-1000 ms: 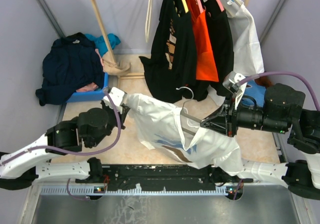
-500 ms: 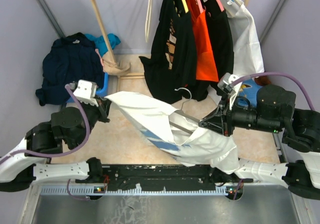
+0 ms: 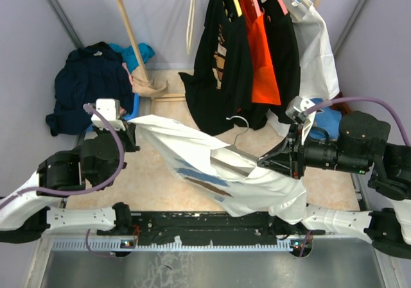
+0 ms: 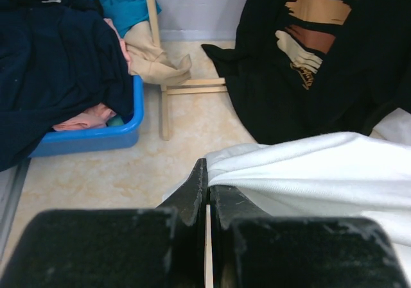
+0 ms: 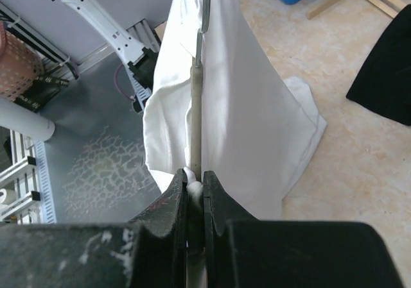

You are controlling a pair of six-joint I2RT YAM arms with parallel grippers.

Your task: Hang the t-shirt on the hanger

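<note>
Top external view: the t-shirt is seen hanging in the air between the 2 arms, above the pale surface, with the hanger lodged inside it and the silver hook left sticking out of the cloth. The left gripper is shut tight on an edge of the white fabric, a fold of which is pinched between its closed jaws. The right gripper is clamped on the pale arm of the hanger, with a little cloth apparently caught in the pinch. The garment is judged light, soft and limp. It sags wherever it is not supported, so it is best taken by a hem or the collar edge and kept stretched. The hanger is judged thin, stiff and probably smooth, so a firm grip on its arm is called for, lest it twist or slip.
</note>
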